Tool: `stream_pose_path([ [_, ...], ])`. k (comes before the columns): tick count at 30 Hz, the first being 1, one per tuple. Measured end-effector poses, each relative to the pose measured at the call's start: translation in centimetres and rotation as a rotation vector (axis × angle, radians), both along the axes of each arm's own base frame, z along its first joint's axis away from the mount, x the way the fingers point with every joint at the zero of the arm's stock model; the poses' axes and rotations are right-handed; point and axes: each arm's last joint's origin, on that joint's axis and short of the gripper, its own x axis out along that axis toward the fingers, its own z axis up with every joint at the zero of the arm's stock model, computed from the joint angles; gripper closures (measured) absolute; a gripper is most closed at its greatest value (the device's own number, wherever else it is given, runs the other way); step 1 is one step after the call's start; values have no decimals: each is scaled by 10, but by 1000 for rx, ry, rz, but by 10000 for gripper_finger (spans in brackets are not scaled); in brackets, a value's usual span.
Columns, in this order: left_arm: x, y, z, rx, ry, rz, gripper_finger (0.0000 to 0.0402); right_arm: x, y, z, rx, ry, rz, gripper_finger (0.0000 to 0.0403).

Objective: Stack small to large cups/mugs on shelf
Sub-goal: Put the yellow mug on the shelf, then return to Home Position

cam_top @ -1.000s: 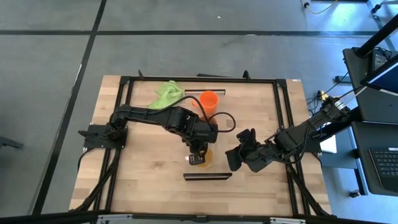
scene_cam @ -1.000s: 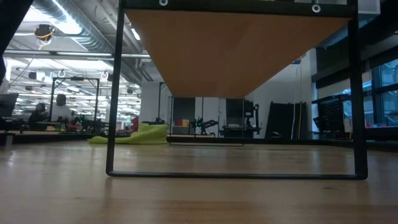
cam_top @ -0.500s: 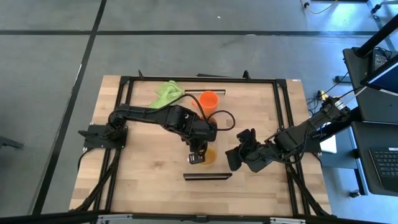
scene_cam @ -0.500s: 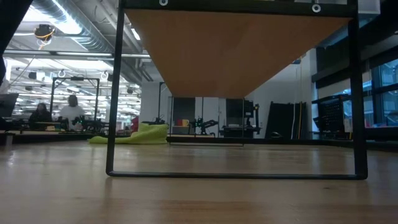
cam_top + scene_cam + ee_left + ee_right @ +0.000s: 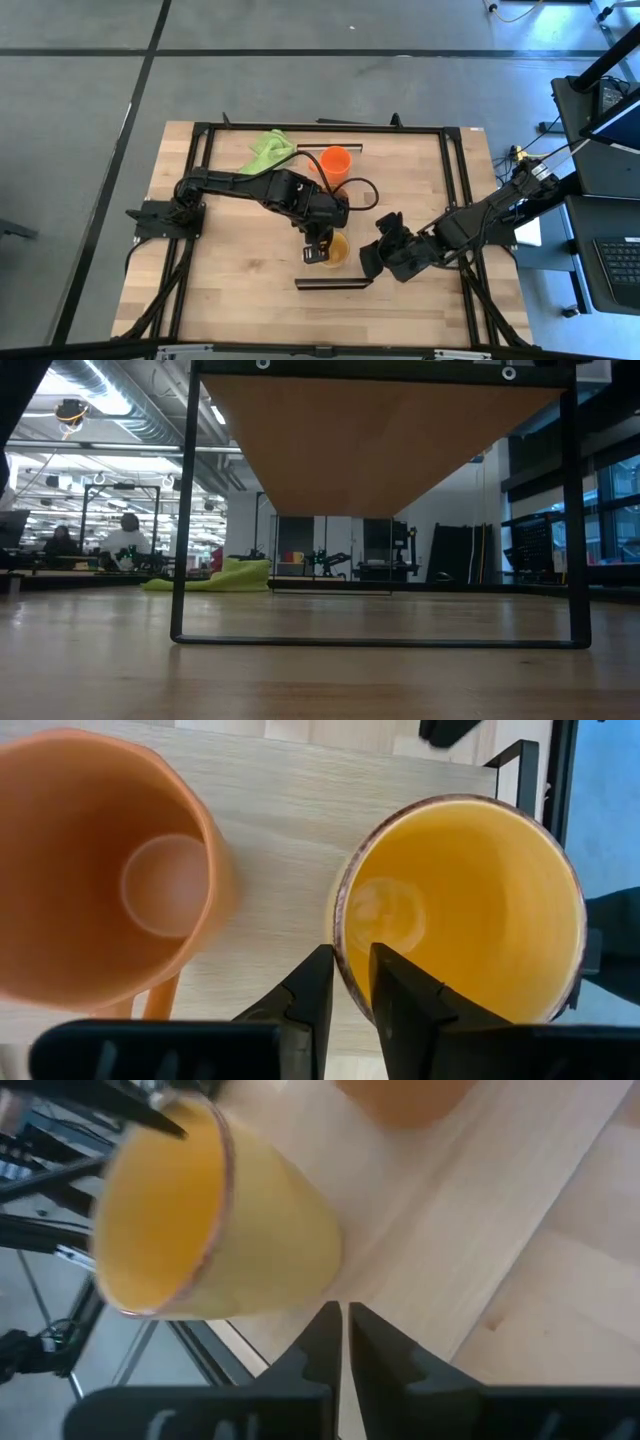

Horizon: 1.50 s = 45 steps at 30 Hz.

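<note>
**Left arm pinching yellow mug rim on shelf; right arm moving beside it**

Table (image 5: 240, 290), high view: shelf (image 5: 352, 200) runs 12 to 6 through the centre, dark rails at both ends; from the low view its board sits raised on a thin frame.

Left gripper (image 5: 317, 250) is over the shelf's 6 o'clock half, fingers (image 5: 305, 1005) nearly together across the wall of the yellow-orange mug (image 5: 336, 250): 1 finger outside, 1 inside the rim. Looks like a rim pinch, mug upright.

Right gripper (image 5: 385, 255) is just off the shelf at 3 o'clock of that mug, near but not touching. Fingers almost closed, nothing between them.

Mugs, largest to smallest as I read them:
- Bright red-orange mug (image 5: 336, 161), at the 12 o'clock end, upright, untouched.
- Yellow-orange mug, in the left grip.
- Brownish-orange mug (image 5: 100, 870), right beside the yellow 1 in the left wrist view, hidden under the arm from above. Size rank vs yellow unclear.

Handling, my read:
- Rigid, light, likely smooth glazed or plastic walls, so slippery.
- Rim pinch is off-centre, so expect tilt on lift. Keep moves slow.
- Tapered walls: should nest, may wedge.

Lime-green cloth (image 5: 266, 153) at 11 o'clock, irrelevant.
</note>
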Motion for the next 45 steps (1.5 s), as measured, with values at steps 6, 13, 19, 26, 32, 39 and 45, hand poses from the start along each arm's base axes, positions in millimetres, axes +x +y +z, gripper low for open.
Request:
stream_pose_path([
  [6,2,0,1,5,-24,-28,339,9,6,-13,17,37,-14,377],
  [13,3,0,1,2,-35,-56,339,12,7,-12,24,3,-20,377],
  [19,4,2,1,13,-36,-76,339,11,7,-11,26,-2,-22,377],
  [26,2,8,3,34,-33,-56,339,11,7,-11,24,-2,-22,377],
  [32,-7,5,19,83,-107,-84,340,12,5,-10,-48,-28,-39,377],
  [39,-35,-3,65,58,-333,-121,340,21,-2,31,-247,-106,95,377],
  [45,-68,-8,114,65,-616,-210,340,28,-20,92,-480,-202,253,377],
])
